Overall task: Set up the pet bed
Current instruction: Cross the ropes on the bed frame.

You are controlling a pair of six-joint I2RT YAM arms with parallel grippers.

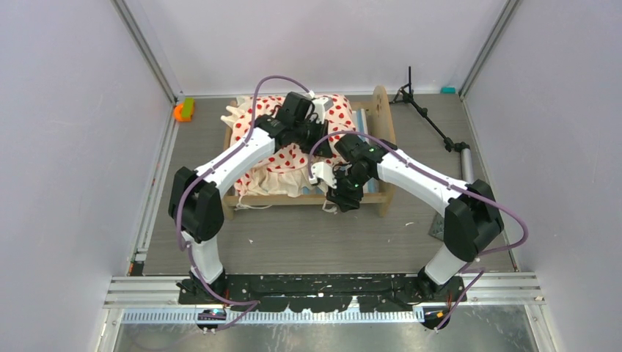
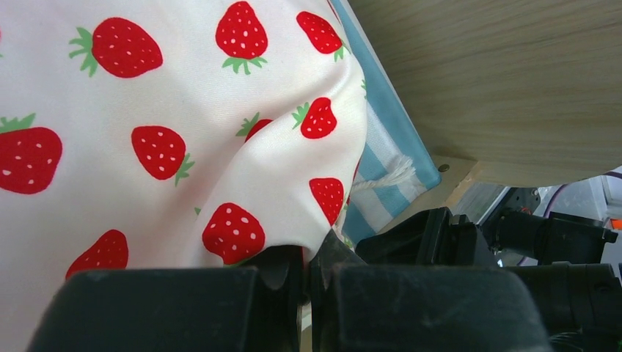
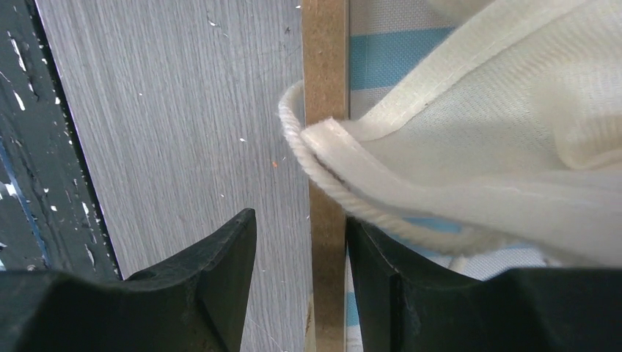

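Note:
The pet bed stands at the back middle of the table, a light-wood frame with a striped mattress. Cream bedding with red strawberries lies bunched over it. My left gripper is over the bed's middle. In its wrist view the left gripper is shut on a fold of the bedding, close to the wooden end board. My right gripper is at the bed's front rail. There the right gripper stands open astride the rail, below a corded cream hem.
A black tripod stand lies at the back right, with a grey cylinder near it. An orange and green object sits at the back left corner. White walls close in the table on three sides.

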